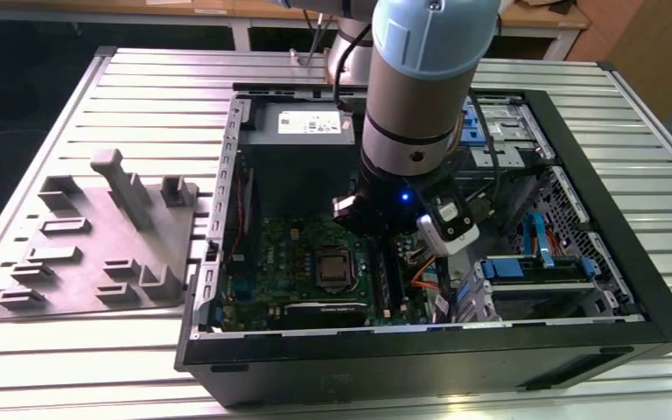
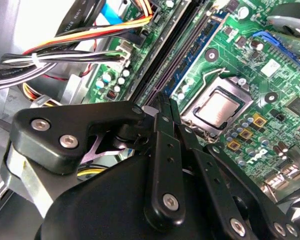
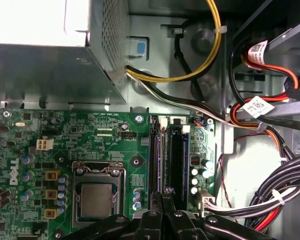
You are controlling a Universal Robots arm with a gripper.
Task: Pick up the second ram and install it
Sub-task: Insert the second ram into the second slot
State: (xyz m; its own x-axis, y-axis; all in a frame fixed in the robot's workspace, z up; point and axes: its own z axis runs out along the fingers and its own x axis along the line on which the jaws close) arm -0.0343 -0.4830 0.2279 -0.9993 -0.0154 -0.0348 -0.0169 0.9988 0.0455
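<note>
My gripper (image 3: 165,193) is low inside the open computer case (image 1: 616,254), over the memory slots (image 3: 177,160) beside the processor socket (image 3: 96,199). Its black fingers (image 2: 162,107) are pressed together at about mid-length of a thin stick standing edge-on in the slot nearest the socket. That stick is the second ram (image 3: 158,155). It lies in line with the slot, with a white latch (image 3: 163,121) at its far end. The fingers hide the part of the ram beneath them. In the exterior view the arm (image 1: 412,105) covers the gripper, and the green motherboard (image 1: 277,254) lies below.
The grey power-supply box (image 3: 50,60) sits past the board's edge. Cable bundles (image 3: 285,185) crowd the side beyond the slots, and yellow and black leads (image 3: 210,55) loop overhead. Blue drive bays (image 1: 535,262) are at the exterior view's right. A grey fixture plate (image 1: 102,245) lies on the slatted table.
</note>
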